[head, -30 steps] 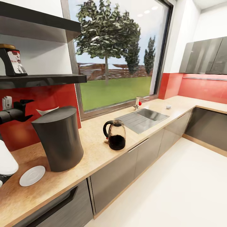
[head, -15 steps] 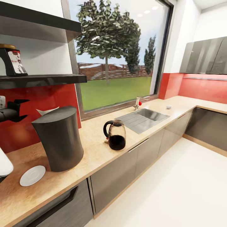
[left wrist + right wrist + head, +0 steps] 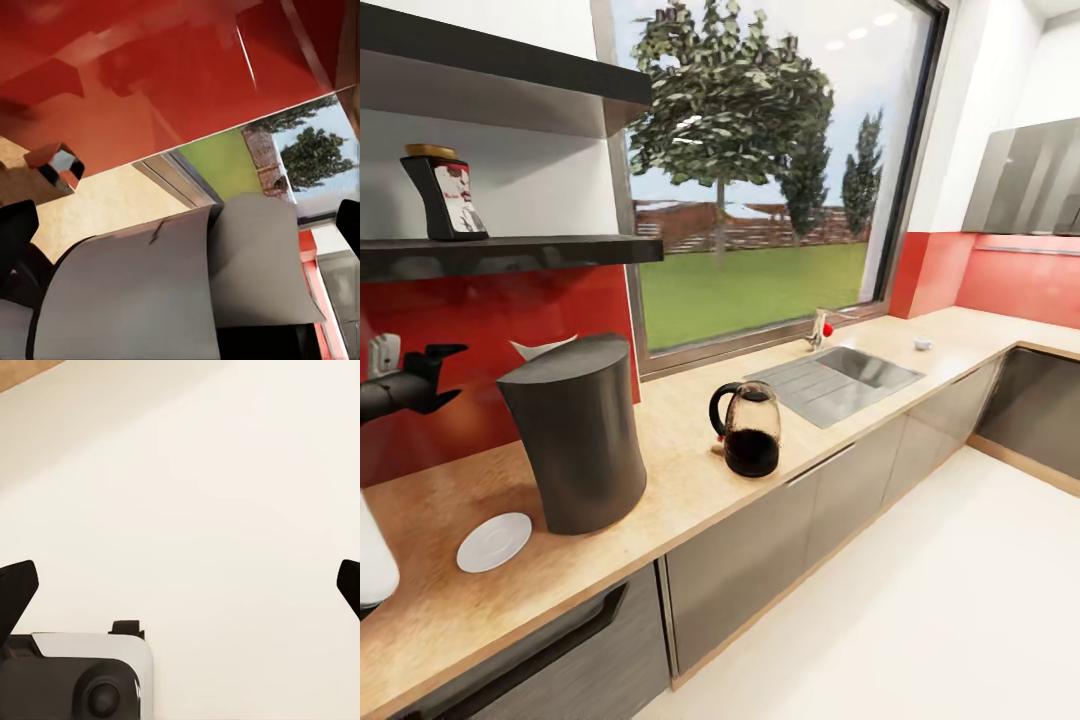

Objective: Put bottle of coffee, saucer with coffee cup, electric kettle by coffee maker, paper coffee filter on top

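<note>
Black fingertips of the left gripper (image 3: 445, 372) hang spread apart with nothing between them, out at about 9 o'clock from the coffee maker (image 3: 578, 440), up near the red backsplash (image 3: 490, 330). The right gripper (image 3: 180, 585) is wide open too, pointing at bare pale floor (image 3: 225, 472). In the left wrist cam the white paper filter (image 3: 255, 262) sits right over the maker's top, so that bit looks done to me. The saucer (image 3: 494, 541) lies on the counter (image 3: 680, 480) at roughly 7 o'clock of the maker, the kettle (image 3: 749, 431) at 3 o'clock, a little apart. The bottle (image 3: 445, 192) is up on the shelf (image 3: 510, 250), at 11 o'clock from the maker, and that's probably what's next. I'd lift the open left gripper level with the bottle's middle, come in straight from the front, close on the body and pull it off without tipping it. Versus half a second ago the whole view has slid right, so the camera turned left and the bottle sits further into frame.
</note>
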`<state>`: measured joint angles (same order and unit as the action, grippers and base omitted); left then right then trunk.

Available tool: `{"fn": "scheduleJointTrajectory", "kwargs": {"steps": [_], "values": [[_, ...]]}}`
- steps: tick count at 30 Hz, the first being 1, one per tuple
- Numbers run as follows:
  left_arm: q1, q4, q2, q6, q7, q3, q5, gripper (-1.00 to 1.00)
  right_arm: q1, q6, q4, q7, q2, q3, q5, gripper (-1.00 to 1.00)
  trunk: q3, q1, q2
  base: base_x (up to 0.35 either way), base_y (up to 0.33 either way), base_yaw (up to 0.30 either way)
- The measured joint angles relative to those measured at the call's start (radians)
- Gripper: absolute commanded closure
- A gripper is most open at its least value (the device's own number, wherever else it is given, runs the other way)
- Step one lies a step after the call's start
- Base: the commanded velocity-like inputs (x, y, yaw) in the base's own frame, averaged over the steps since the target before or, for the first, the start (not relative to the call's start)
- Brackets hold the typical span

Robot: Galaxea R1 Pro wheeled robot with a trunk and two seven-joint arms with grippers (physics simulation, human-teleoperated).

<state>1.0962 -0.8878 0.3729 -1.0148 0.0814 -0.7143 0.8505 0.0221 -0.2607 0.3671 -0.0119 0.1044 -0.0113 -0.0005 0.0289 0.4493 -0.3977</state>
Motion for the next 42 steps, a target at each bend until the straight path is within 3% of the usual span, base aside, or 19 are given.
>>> {"fn": "scheduleJointTrajectory", "kwargs": {"steps": [8,20,25,26,27,30,38,42], "values": [[-0.016,-0.002,-0.001,0.001,-0.033,0.045,0.003,-1.0,0.0,0.0,0.0,-0.001,0.0,0.0,0.0,-1.0,0.0,0.001,0.0,-0.188,0.0,0.006],[-0.019,-0.002,-0.002,0.0,-0.036,0.064,0.004,-1.0,0.0,0.0,0.0,-0.001,0.0,0.0,-0.001,-1.0,0.0,0.001,0.0,-0.322,-0.085,0.057],[-0.067,-0.002,-0.008,0.0,-0.041,0.084,0.005,-1.0,0.0,0.0,0.0,-0.001,0.0,0.0,-0.001,-1.0,0.0,0.001,0.0,-0.271,-0.197,0.211],[-0.134,-0.003,-0.033,0.001,-0.14,0.151,0.014,-1.0,0.0,0.0,0.0,-0.001,0.0,-0.001,-0.001,-1.0,0.0,0.0,-0.001,-0.211,-0.155,0.015],[-0.15,-0.002,-0.045,0.001,-0.159,0.164,0.017,-1.0,0.0,0.0,0.0,-0.001,0.0,-0.001,-0.001,-1.0,0.0,0.001,0.001,-0.204,-0.149,0.012],[-0.182,-0.002,-0.049,0.0,-0.193,0.19,0.019,-1.0,0.0,0.0,0.0,-0.001,0.0,-0.001,-0.001,-1.0,0.0,0.0,0.0,-0.153,-0.083,0.004],[-0.241,-0.003,-0.05,-0.002,-0.26,0.196,0.021,-1.0,0.0,-0.001,0.001,0.0,0.0,0.0,-0.001,-1.0,0.0,0.0,0.0,-0.04,-0.012,0.0],[-0.284,-0.002,-0.049,-0.002,-0.335,0.237,0.021,-1.0,0.0,0.0,0.001,0.0,0.0,-0.001,-0.001,-1.0,0.0,0.0,0.0,-0.003,-0.001,0.0]]}}
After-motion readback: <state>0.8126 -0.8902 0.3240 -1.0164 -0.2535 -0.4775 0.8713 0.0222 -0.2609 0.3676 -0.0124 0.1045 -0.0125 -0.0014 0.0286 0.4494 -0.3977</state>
